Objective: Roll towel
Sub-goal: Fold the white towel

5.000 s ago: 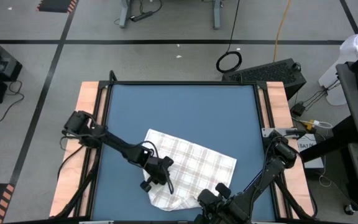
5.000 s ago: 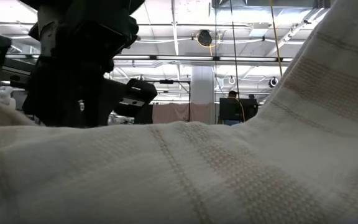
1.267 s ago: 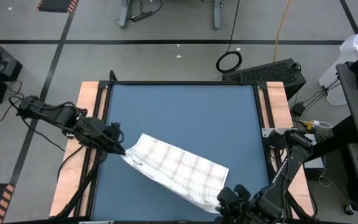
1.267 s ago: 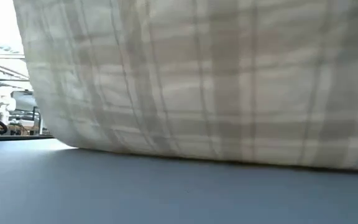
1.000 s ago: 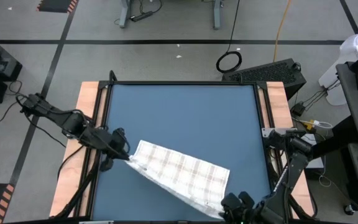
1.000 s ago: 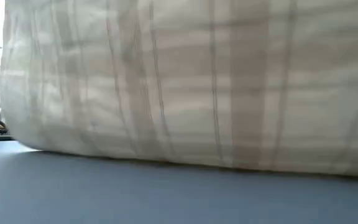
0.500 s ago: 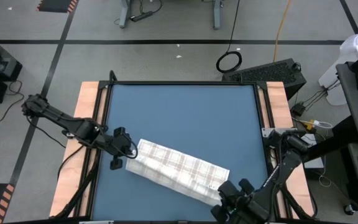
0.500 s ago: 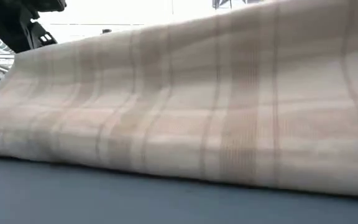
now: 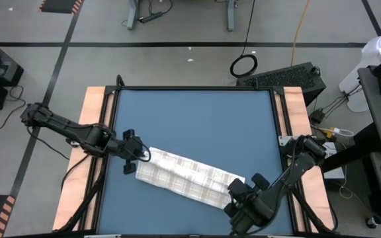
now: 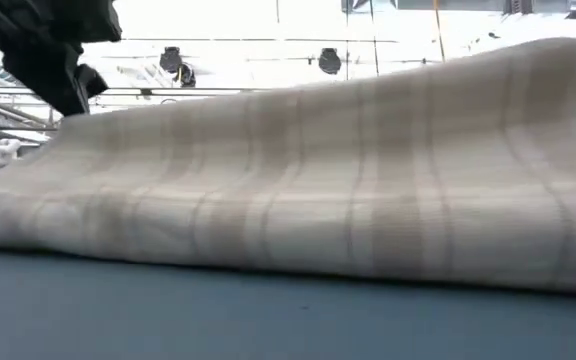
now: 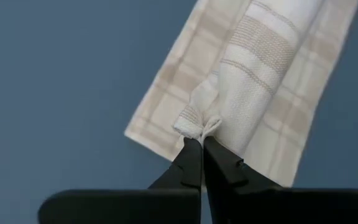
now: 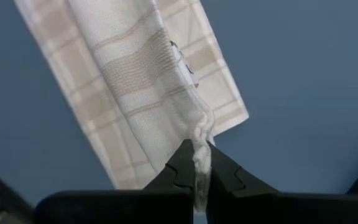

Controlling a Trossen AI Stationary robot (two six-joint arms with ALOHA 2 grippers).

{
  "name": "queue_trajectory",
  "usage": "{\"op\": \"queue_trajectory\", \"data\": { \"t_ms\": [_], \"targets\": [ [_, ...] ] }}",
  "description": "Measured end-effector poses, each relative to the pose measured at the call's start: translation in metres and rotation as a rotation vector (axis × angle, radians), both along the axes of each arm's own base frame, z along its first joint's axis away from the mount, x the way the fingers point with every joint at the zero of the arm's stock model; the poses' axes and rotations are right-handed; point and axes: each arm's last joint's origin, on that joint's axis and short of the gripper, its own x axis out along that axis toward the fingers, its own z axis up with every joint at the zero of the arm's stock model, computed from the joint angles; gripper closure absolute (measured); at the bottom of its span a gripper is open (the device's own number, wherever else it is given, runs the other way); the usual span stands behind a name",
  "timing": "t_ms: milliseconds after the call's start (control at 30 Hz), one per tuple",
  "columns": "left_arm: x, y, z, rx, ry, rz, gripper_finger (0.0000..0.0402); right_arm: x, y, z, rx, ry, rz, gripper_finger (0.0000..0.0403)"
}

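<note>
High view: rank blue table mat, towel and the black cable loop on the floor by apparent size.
1. Blue table mat
2. Towel, a narrow folded strip pinched at both ends
3. Black cable loop, clearly smallest, though it lies farther from the camera

The towel (image 9: 185,175) is thin white cloth with a faint beige plaid of fine lines, folded over itself into a long narrow band. It stretches between the two pairs of fingers, one end corner pinched in the left fingers (image 11: 190,163), the opposite end bunched in the right fingers (image 12: 182,167). Its lower layer spreads flat on the table (image 9: 197,125).
</note>
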Motion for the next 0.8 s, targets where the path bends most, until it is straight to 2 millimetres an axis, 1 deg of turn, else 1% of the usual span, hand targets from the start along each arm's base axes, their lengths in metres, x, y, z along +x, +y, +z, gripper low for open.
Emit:
{"op": "queue_trajectory", "data": {
  "t_ms": [100, 200, 367, 500, 700, 800],
  "targets": [
    [0.000, 0.002, -0.011, -0.007, 0.007, 0.007, 0.0395, 0.002, -0.003, -0.007, 0.000, 0.015, -0.009, 0.0401],
    [0.000, 0.003, -0.016, -0.002, 0.005, 0.012, 0.0395, 0.005, -0.008, -0.013, 0.015, 0.049, -0.002, 0.0401],
    [0.004, 0.005, -0.014, 0.002, -0.028, 0.013, 0.0394, 0.013, -0.011, -0.018, 0.112, 0.108, 0.045, 0.0401],
    [0.004, 0.009, -0.014, 0.023, -0.034, 0.044, 0.0394, 0.020, -0.019, -0.018, 0.163, 0.138, 0.015, 0.0401],
    [0.005, 0.011, -0.014, 0.056, -0.035, 0.047, 0.0393, 0.024, -0.025, -0.018, 0.166, 0.140, -0.009, 0.0401],
    [0.005, 0.012, -0.014, 0.076, -0.035, 0.051, 0.0393, 0.025, -0.029, -0.020, 0.132, 0.151, -0.033, 0.0401]
  ]
}}
